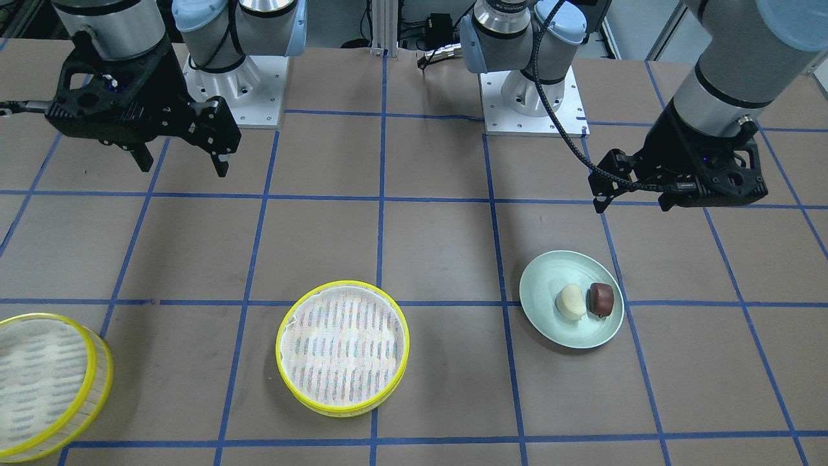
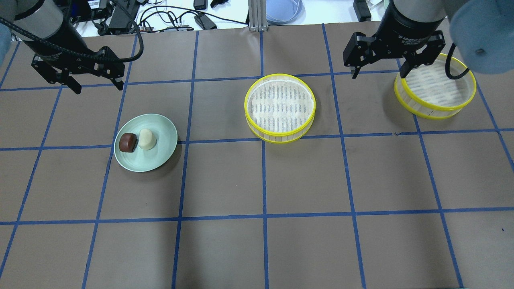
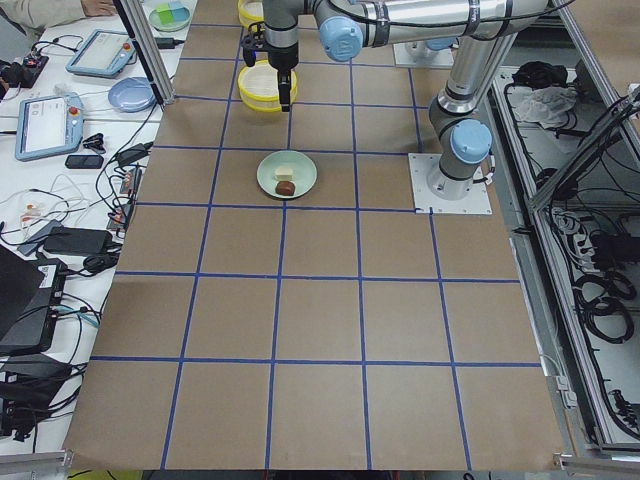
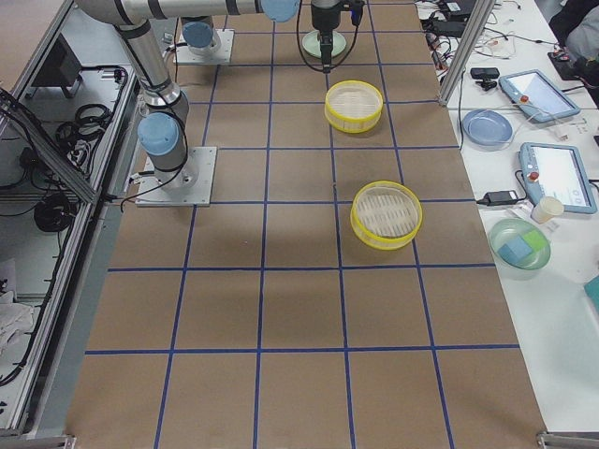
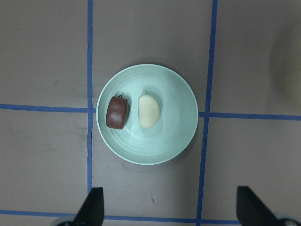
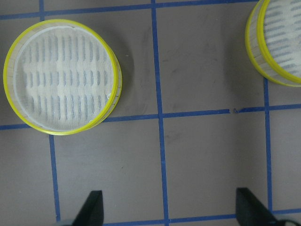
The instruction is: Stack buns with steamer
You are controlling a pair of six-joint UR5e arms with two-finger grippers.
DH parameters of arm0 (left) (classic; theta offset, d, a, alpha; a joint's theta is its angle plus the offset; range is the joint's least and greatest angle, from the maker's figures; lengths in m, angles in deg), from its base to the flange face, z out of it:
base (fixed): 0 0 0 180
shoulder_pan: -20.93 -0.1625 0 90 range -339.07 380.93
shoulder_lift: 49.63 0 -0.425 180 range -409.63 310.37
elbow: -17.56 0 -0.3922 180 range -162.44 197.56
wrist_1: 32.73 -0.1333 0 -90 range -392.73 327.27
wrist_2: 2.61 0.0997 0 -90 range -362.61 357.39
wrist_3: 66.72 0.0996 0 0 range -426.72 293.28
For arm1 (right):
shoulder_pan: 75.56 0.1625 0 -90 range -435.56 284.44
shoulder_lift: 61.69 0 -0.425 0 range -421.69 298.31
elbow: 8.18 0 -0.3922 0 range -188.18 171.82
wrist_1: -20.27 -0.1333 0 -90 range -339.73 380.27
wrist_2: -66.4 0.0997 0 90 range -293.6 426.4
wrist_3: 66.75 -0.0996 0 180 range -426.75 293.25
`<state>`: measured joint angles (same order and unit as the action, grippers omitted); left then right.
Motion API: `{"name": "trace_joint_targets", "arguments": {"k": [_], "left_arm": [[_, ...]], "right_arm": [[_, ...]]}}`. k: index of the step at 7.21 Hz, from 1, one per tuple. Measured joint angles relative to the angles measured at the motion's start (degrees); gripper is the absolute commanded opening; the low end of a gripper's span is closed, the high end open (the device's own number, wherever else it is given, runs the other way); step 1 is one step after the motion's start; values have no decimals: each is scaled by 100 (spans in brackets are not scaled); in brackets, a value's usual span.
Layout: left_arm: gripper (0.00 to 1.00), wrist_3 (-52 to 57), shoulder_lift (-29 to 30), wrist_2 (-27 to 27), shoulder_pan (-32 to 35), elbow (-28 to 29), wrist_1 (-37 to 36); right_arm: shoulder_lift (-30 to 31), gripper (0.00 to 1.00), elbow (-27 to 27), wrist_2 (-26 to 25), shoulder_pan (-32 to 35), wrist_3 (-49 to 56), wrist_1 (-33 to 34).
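- Spanning every view, one table [image 2: 257,249] in brown covering is crossed by a grid of blue tape [image 2: 263,180]. Clock directions below use the overhead view, with twelve at the far edge.
- Two steamer trays, both yellow-rimmed with whitish slatted floors and both empty, sit well apart on the table and are not stacked. The middle tray [image 2: 280,107] lies at about 12 o'clock from the table's centre. The outer tray [image 2: 435,90] lies at about 2 o'clock, near the right edge.
- Two grippers hang above the table, and neither touches anything.
  - The left gripper [image 2: 98,87] is at 11 o'clock of the plate, with its fingers spread wide and nothing between them.
  - The right gripper [image 2: 378,74] is between the two trays, at 9 o'clock of the outer tray. It is likewise spread and empty, with neither finger over that tray.
- One pale green plate [image 2: 162,132] rests at 9 o'clock of the table's centre, well apart from both trays.
- Two buns lie on the plate, near its middle. The cream bun [image 2: 147,139] is the slightly larger one. The reddish-brown bun [image 2: 127,142] sits just beside it at 9 o'clock, and the left wrist view shows a thin gap between them.
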<state>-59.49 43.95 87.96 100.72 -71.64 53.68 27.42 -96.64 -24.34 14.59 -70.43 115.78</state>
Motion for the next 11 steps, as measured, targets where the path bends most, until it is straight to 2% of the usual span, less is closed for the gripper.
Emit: {"name": "trace_joint_targets", "arguments": {"k": [5, 7, 11], "left_arm": [[100, 132, 808, 10, -65, -231, -930], [100, 217, 1085, 13, -74, -296, -1079], [95, 170, 1514, -8, -78, -477, -1156]], "right_arm": [[-274, 100, 4, 8, -532, 452, 455], [-603, 100, 26, -7, -1055, 991, 792], [-2179, 98, 800, -98, -2297, 2968, 1733]]}}
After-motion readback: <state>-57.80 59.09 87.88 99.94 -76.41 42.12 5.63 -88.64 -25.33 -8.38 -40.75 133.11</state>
